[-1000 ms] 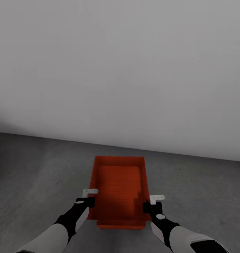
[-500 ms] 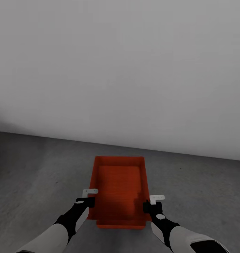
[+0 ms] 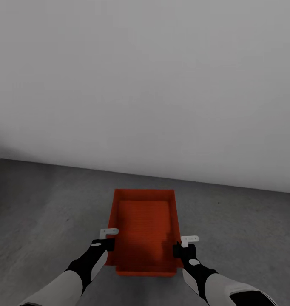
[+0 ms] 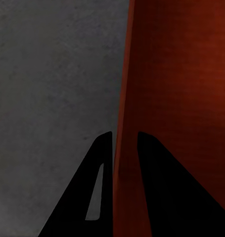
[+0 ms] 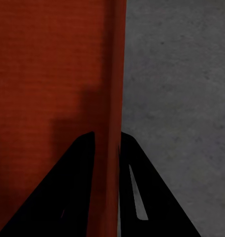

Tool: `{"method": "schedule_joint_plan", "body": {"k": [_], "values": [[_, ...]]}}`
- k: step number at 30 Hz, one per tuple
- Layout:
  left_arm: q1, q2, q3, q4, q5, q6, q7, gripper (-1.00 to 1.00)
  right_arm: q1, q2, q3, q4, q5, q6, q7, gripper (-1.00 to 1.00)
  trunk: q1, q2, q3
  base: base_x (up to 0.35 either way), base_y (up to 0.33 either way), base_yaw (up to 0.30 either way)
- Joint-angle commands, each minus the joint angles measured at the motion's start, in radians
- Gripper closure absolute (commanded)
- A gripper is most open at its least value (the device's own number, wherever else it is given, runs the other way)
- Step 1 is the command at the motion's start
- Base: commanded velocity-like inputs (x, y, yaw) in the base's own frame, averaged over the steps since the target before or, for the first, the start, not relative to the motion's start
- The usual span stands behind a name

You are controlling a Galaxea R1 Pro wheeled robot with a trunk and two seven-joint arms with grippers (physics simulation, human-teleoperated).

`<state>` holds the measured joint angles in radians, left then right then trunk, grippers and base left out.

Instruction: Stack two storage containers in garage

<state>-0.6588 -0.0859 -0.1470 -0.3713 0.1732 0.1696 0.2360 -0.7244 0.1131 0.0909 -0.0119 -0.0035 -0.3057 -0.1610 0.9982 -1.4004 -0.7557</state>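
Both your claws were clamped on one orange-red storage container (image 3: pixel 145 229): the left gripper (image 3: pixel 106 243) pinching its left wall, the right gripper (image 3: pixel 181 248) its right wall, which I judge kept the thin-walled bin level between your arms. Beneath it lay the garage's dark grey concrete floor (image 3: pixel 38 204), and just ahead stood a plain white-grey wall (image 3: pixel 145 85).

Floor (image 3: pixel 247 238): dark grey rough concrete, meets plain white-grey wall (image 3: pixel 145 85) along far edge. Orange-red bin (image 3: pixel 145 229) above floor near wall, long axis toward wall; whether bin rests on floor or hangs clear cannot be told. Bin casts soft shadow on floor.
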Motion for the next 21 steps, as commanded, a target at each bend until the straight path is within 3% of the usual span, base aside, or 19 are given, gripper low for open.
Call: {"method": "schedule_joint_plan", "body": {"k": [1, 18, 21], "values": [[-0.001, 0.002, 0.039, -0.037, -0.002, 0.006, 0.012, 1.0, 0.0, -0.006, -0.051, 0.003, -0.018, -0.004, -0.005, 1.0, 0.004, -0.008, -0.004, 0.0, 0.0, 0.0], [-0.001, 0.002, 0.04, -0.037, -0.002, 0.007, 0.013, 1.0, 0.0, -0.006, -0.051, 0.003, -0.018, -0.004, -0.005, 1.0, 0.069, -0.127, -0.057, 0.0, 0.0, 0.0], [-0.001, 0.002, 0.04, -0.037, -0.002, 0.007, 0.013, 1.0, 0.0, -0.006, -0.051, 0.003, -0.018, -0.004, -0.005, 1.0, 0.069, -0.127, -0.057, 0.0, 0.0, 0.0]]}}
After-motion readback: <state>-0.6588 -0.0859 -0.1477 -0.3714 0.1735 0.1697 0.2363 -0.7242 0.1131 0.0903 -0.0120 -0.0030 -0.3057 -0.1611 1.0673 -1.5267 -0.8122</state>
